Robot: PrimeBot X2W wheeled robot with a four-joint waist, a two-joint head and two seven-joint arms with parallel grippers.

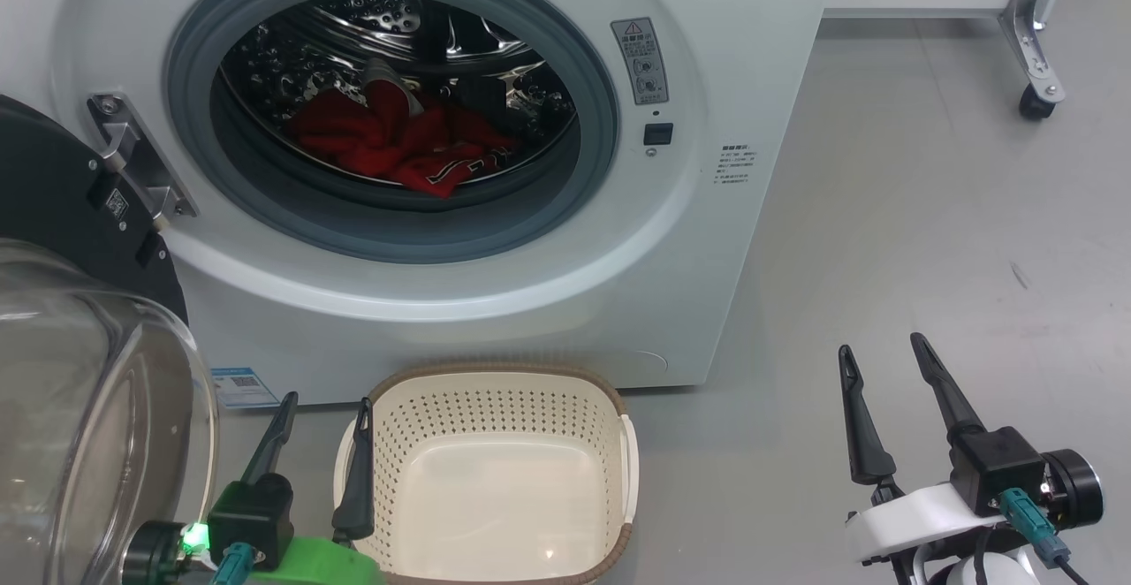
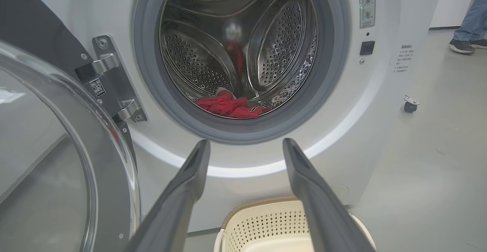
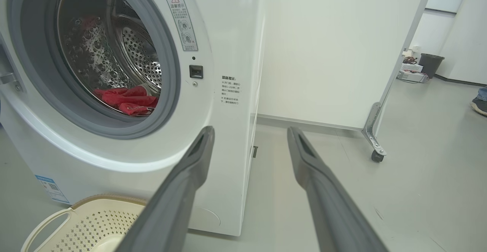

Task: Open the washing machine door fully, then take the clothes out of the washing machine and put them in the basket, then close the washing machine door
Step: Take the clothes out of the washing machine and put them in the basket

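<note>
- Left claw [image 1: 325, 404]: fingers spread wide, nothing between them. Right claw [image 1: 884, 346]: also wide open and empty.
- Door [image 1: 62, 205] stands open on its hinge, to the left of the left claw, its glass bowl just beside that claw's left finger. Judged open enough: the mouth of the machine [image 1: 724, 55] is unobstructed.
- Clothes [image 1: 398, 139]: one red heap low on the floor of the drum [image 1: 495, 37], behind the gasket [image 1: 594, 125] lip. None moved out yet.
- Basket [image 1: 495, 371]: empty, on the floor just right of the left claw and below the mouth. The claw's right finger overlaps its left rim in the head view. Contact cannot be told.
- Key relation: from the left claw the heap lies ahead and above, close to the line of the finger gap. From the right claw it lies ahead but well off to the left, and that claw faces the machine's front corner.
- Left arm is nearer, so it is judged the one to reach.
- Heap's long axis runs side to side across the drum, roughly parallel to the line joining the left fingertips. As posed, the fingers would straddle it lengthwise. A wrist roll should let them pinch across the narrow way.
- Risk: the fingers must clear the gasket lip going up and in.
</note>
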